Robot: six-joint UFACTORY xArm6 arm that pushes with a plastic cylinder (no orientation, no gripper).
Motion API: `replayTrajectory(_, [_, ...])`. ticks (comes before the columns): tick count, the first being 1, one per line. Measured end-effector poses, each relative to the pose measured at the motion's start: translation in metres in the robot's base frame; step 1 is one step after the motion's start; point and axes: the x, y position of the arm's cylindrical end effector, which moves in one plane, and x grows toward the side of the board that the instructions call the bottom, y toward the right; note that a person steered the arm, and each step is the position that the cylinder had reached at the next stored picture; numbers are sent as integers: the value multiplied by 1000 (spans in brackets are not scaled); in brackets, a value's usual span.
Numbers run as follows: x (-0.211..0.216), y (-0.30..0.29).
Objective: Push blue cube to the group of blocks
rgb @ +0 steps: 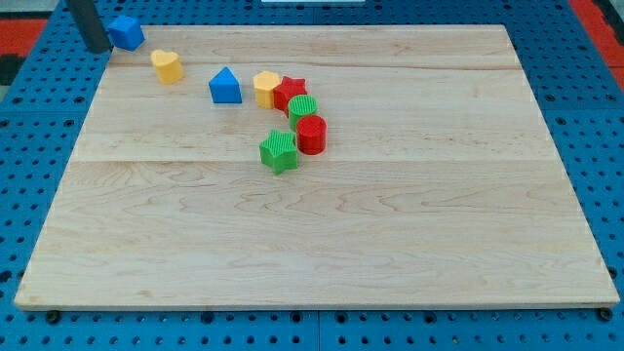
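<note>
Camera view showed my tip (97,49) at the board's top-left corner, a bare dark rod grasping nothing, its upper part cut off by the view's top edge. It stood upright just left of the blue cube (126,31); whether they touched was hard to tell. The cube sat near the wooden board (322,244) edge, well apart from the group. Rightward lay a yellow heart (168,65), then a blue triangular block (225,86), a yellow block (266,88), red star (290,94), green cylinder (303,109), red cylinder (311,134) and green star (279,151), clustered closely.
</note>
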Motion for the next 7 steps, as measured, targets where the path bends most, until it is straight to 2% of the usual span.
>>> replayTrajectory(1, [-37, 0])
replayTrajectory(3, [-37, 13])
replayTrajectory(4, [-37, 65])
replayTrajectory(5, [-36, 155])
replayTrajectory(7, [-12, 237])
